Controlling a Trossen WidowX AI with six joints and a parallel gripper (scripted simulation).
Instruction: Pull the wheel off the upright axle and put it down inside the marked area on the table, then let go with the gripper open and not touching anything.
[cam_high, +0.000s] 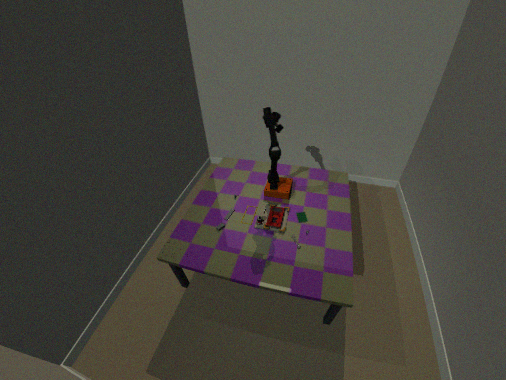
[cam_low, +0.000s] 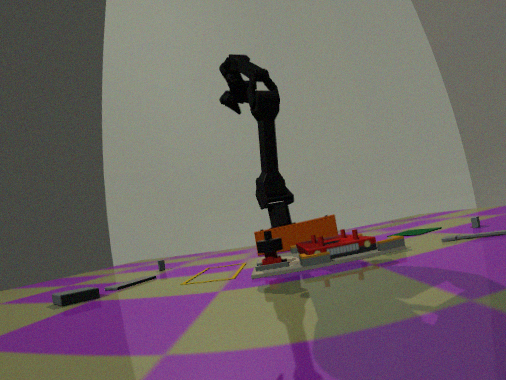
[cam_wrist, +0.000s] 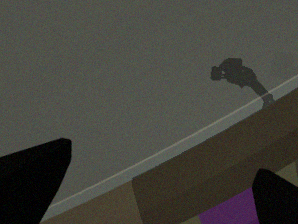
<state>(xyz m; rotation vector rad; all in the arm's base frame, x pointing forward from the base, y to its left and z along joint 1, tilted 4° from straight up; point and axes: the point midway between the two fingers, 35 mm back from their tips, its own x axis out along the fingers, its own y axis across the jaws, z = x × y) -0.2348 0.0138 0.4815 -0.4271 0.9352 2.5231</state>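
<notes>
My arm stood nearly upright from its orange base near the table's far edge, and my jaws hung spread wide high above, grasping nothing. The black wheel sat on its upright axle at one end of the board, toward the middle of the table. The yellow-outlined marked area lay just beside that board.
</notes>
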